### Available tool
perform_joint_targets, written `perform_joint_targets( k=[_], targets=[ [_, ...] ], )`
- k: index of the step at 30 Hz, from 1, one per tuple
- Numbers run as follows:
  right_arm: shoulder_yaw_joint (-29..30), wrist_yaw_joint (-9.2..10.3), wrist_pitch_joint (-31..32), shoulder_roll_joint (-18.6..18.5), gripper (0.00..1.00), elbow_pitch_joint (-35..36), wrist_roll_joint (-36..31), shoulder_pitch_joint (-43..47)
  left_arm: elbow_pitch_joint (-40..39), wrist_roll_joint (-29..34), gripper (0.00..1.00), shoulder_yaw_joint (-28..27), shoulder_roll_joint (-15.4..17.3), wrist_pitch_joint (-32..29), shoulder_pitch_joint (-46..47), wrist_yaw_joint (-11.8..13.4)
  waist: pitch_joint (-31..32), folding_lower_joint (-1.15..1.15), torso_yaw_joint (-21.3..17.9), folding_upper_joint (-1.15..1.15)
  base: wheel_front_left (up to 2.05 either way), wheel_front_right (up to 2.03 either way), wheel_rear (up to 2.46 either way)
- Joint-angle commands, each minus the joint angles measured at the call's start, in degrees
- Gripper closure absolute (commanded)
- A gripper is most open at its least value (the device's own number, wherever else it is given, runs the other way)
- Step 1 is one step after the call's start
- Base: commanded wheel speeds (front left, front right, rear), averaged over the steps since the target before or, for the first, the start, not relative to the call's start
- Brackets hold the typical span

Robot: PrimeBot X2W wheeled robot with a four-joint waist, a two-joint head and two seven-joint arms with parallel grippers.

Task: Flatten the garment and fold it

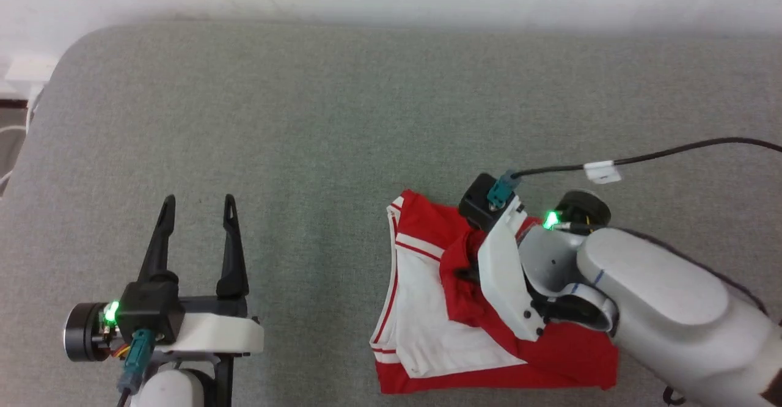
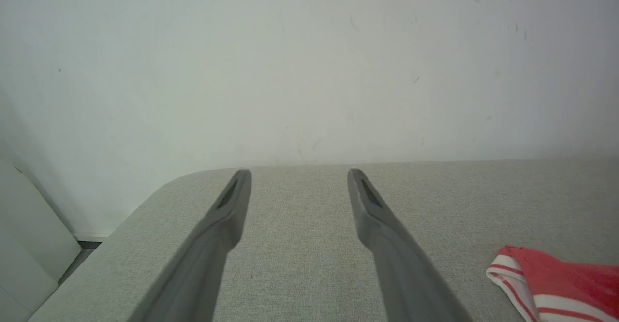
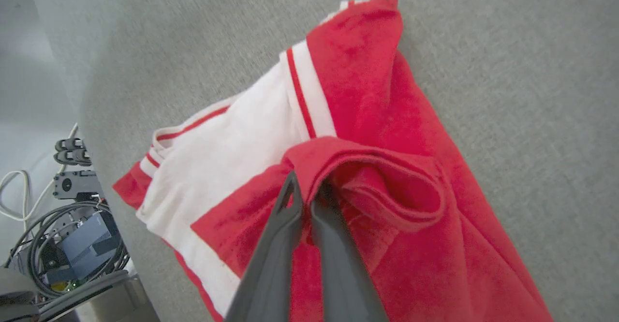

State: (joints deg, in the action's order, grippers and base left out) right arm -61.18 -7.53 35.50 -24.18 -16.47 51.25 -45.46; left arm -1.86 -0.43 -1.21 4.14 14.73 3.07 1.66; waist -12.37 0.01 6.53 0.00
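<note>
The red and white jersey shirt point(image 1: 427, 315) lies in a crumpled, partly folded bundle on the grey fabric-covered worktop point(image 1: 342, 120). In the head view it sits towards the near right. Its left side shows a white sleeve panel edged with thin red stripes, and its right side is plain red cloth that reaches the near edge.

The right hand point(image 3: 305, 191) is clenched on the shirt. In the right wrist view its two dark fingers point(image 3: 275, 254) are pressed together, and a raised fold of red fabric curls over their tips (the fold forms a loose open loop just to the right of them). The pale right forearm point(image 1: 666, 309) slants in from the lower right of the head view and covers part of the red cloth. A black cable point(image 1: 672, 150) with a white tag point(image 1: 602, 172) runs from the wrist off to the right.

The left hand point(image 1: 199, 199) is released. Its fingers are spread wide with nothing between them, and it sits well apart from the shirt at the lower left. The left wrist view looks along these fingers, across bare worktop to a white wall point(image 2: 309, 61), with a striped corner of the shirt point(image 2: 556, 276) at the lower right.

Past the worktop's edge, the right wrist view shows a tangle of cables and equipment point(image 3: 72, 244) on the floor.
</note>
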Motion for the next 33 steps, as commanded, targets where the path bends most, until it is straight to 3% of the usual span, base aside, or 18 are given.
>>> perform_joint_targets(
  k=[1,7,8,9,16,20,21,27,33],
  targets=[
    [-1.1,0.04,-0.6,0.8,1.00,-2.4,0.0,-0.2,0.3,-0.3,0.00,0.2,-0.1,0.3,1.1,0.4,-0.8,-0.01,0.7,0.00,0.00,0.00,0.00],
    [-6.6,0.04,-5.5,4.0,1.00,-12.2,0.7,0.5,0.9,-0.5,0.00,0.1,-0.4,0.3,1.5,0.9,-0.7,-0.01,0.6,0.00,0.00,0.00,0.00],
    [-7.5,0.04,-6.1,4.2,0.89,-12.6,1.1,0.4,1.0,-0.5,0.00,0.0,-0.4,0.3,1.3,1.0,-0.4,-0.01,0.3,0.00,0.00,0.00,0.00],
    [-8.1,0.04,-6.9,4.3,0.00,-12.7,1.4,0.1,1.1,-0.5,0.00,-0.2,-0.4,0.3,1.0,1.0,0.1,-0.01,-0.1,0.00,0.00,0.00,0.00],
    [-9.2,0.04,-20.1,1.2,0.00,-7.4,1.5,-2.2,2.1,-0.4,0.00,-1.0,0.2,0.3,-1.2,0.7,4.5,-0.01,-2.9,0.00,0.00,0.00,0.00],
    [-5.7,0.04,-29.7,-2.7,0.00,-4.7,-0.6,-2.7,2.1,-0.4,0.00,-1.6,0.6,0.3,-2.7,0.7,6.9,-0.01,-4.6,0.00,0.00,0.00,0.00],
    [-5.7,0.04,-29.7,-2.7,0.00,-4.7,-0.6,-2.7,2.1,-0.4,0.00,-1.6,0.6,0.3,-2.7,0.7,6.9,-0.01,-4.6,0.00,0.00,0.00,0.00],
    [6.9,0.04,-43.3,-6.1,0.00,-5.3,-6.3,0.2,1.9,-0.5,0.00,-2.2,0.7,0.3,-4.9,0.5,8.8,-0.01,-7.0,0.00,0.00,0.00,0.00],
    [26.1,0.04,-50.1,-4.1,0.00,-7.7,-15.8,7.4,1.5,-0.3,0.00,-2.5,0.7,0.3,-6.1,0.7,9.7,-0.01,-8.6,0.00,0.00,0.00,0.00]
  ],
)
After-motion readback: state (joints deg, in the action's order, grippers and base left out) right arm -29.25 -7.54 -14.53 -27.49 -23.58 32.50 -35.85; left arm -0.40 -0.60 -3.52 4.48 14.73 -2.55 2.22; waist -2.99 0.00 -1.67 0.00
